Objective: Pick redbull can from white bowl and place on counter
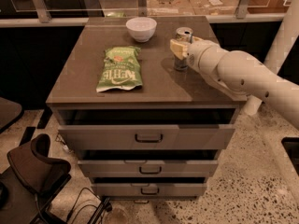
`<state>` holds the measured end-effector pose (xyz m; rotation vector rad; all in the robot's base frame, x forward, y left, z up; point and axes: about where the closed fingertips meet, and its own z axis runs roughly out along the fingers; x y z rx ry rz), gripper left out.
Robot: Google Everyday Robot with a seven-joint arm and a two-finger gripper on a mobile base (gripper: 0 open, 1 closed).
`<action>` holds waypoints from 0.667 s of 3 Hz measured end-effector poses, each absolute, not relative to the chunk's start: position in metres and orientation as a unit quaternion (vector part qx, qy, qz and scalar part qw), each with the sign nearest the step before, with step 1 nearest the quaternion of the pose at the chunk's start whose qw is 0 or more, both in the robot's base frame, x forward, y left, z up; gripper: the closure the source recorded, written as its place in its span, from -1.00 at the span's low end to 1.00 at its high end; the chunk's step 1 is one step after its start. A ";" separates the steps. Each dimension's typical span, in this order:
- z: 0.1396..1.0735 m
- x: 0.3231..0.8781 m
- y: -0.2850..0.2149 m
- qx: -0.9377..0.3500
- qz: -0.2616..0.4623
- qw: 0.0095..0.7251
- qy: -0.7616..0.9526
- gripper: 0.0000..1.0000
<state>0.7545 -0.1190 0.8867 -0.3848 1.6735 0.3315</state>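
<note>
Counter (159,85): green chip bag (120,69) lies flat left of centre, white bowl (141,28) sits at the middle of the rear edge with no can in it, and redbull can (182,35) stands upright toward the rear right corner, well apart from the bowl. Gripper (183,49) sits at the can's mid-height; clamped or released, cannot tell. Judgement: the can is light and stiff but thin-walled, slick and tippy, so hold it across mid-body with a modest squeeze.

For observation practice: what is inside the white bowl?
The white bowl looks empty, though its near inner wall is hidden. The redbull can stands on the counter, at the gripper.
</note>
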 end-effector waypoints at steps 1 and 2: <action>0.887 0.755 -0.119 -0.169 0.145 0.641 0.734 -0.28; 0.887 0.755 -0.117 -0.170 0.147 0.641 0.734 -0.88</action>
